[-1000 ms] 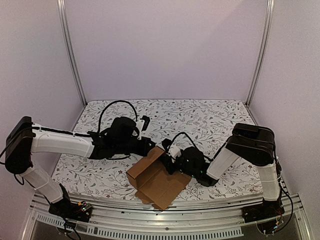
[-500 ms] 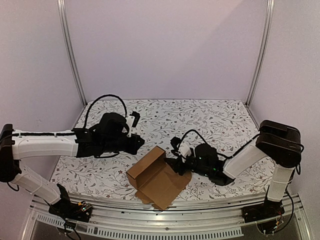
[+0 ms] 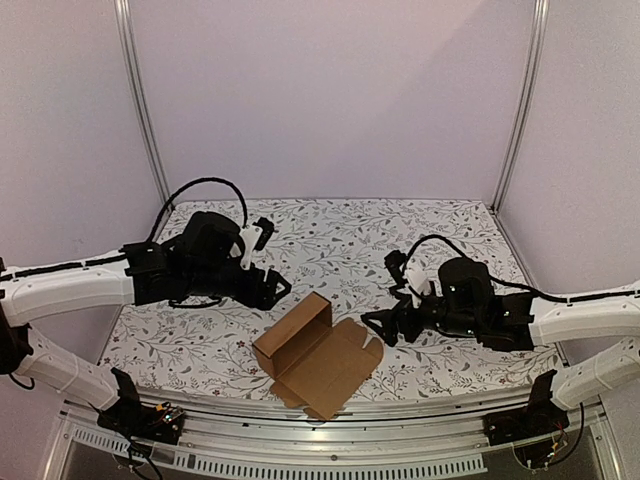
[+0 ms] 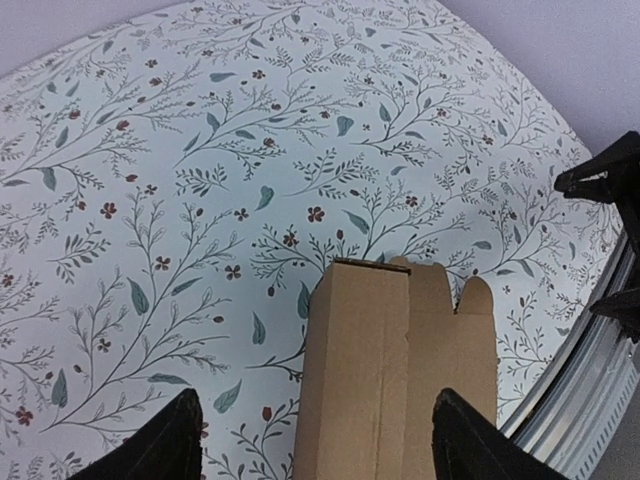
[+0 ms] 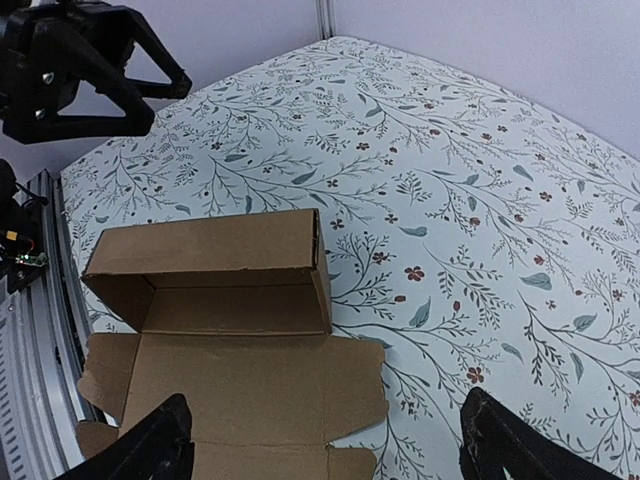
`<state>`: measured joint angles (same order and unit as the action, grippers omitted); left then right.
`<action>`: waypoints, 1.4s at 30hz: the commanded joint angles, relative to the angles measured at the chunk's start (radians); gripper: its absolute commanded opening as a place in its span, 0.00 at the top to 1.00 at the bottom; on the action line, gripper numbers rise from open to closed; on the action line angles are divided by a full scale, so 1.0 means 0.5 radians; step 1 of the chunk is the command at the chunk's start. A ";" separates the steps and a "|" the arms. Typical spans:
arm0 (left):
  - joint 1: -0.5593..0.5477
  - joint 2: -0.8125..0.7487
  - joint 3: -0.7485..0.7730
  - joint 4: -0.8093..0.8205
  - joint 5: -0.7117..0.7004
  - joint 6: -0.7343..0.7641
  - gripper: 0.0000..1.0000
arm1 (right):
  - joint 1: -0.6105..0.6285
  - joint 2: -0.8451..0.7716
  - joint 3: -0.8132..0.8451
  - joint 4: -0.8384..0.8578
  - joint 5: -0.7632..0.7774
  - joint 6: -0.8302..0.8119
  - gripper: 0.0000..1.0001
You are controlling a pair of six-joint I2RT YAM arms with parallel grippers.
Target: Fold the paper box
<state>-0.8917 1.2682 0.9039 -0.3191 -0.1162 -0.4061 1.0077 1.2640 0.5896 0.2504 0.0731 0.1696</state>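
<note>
The paper box (image 3: 315, 355) lies on the flowered table near its front edge, plain brown, one long wall folded up and a flat flap with tabs spread toward the front. My left gripper (image 3: 272, 290) hangs open, up and to the left of it, clear of the cardboard. In the left wrist view the paper box (image 4: 390, 370) stands between and below the spread fingertips (image 4: 175, 445). My right gripper (image 3: 376, 326) is open just right of the box, touching nothing. The right wrist view shows the paper box (image 5: 220, 300) ahead of its wide-apart fingertips (image 5: 520, 445).
The table's metal front rail (image 3: 330, 440) runs just in front of the box's near flap. Frame posts (image 3: 140, 100) stand at the back corners. The left gripper (image 5: 90, 70) shows at the top left of the right wrist view.
Both grippers have opened and drawn back from the box, the left one to the left, the right one to the right. The box lies where it was, let go.
</note>
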 commanded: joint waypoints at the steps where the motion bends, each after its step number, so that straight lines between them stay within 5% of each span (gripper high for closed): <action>1: -0.004 0.043 0.138 -0.263 0.158 0.088 0.20 | -0.043 -0.187 0.046 -0.706 0.045 0.152 0.01; 9: -0.223 0.367 0.418 -0.538 -0.044 0.134 0.17 | -0.077 -0.203 0.157 -1.353 0.073 0.556 0.01; 23: -0.697 1.200 1.205 -1.375 -0.965 -0.010 0.19 | -0.078 -0.331 0.048 -1.426 0.069 0.677 0.01; 42: -0.691 1.445 1.294 -1.502 -0.993 -0.052 0.46 | -0.074 -0.328 -0.004 -1.328 -0.023 0.732 0.01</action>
<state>-1.2453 1.9835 1.5532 -1.0630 -0.6128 -0.4316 0.9741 1.1080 0.5968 -0.4244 0.0746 0.5201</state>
